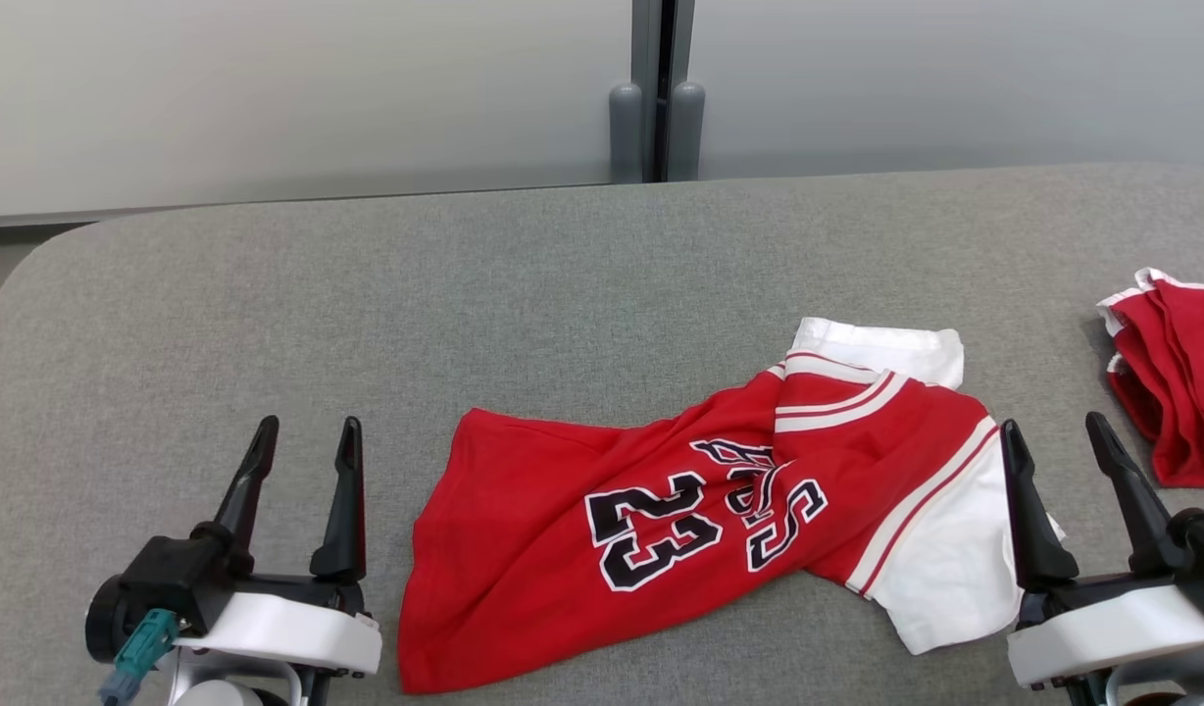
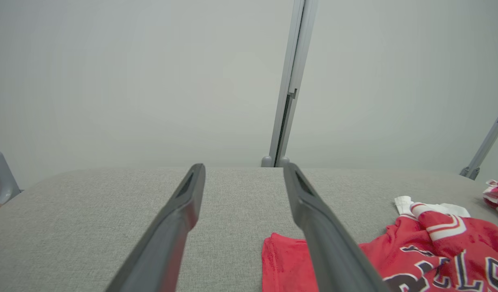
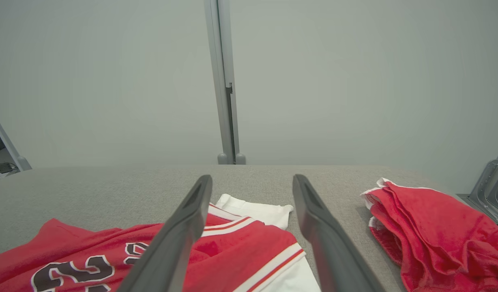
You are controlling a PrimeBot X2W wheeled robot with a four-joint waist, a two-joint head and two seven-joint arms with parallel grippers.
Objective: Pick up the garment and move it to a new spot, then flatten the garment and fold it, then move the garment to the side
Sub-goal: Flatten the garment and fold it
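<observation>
Jersey (image 1: pixel 720 490) lay crumpled near table's (image 1: pixel 465 275) front edge, right of centre. Left gripper (image 1: pixel 308 424) apart, empty, beside hem (image 1: pixel 427 549); right gripper (image 1: pixel 1053 424) apart, empty, by sleeve (image 1: pixel 955 559). Flattening likely next: pinch 2 opposite ends, pull outward evenly, keep cloth low.

One grey table (image 1: pixel 465 294) carries two red-and-white cloth items, a numbered jersey (image 1: pixel 563 510) near 5 o'clock and a folded bundle (image 1: pixel 1185 392) at 3 o'clock, and two grippers, the left gripper (image 1: pixel 308 424) at 8 o'clock and the right gripper (image 1: pixel 1050 422) at 4 o'clock, each with two dark fingers.
</observation>
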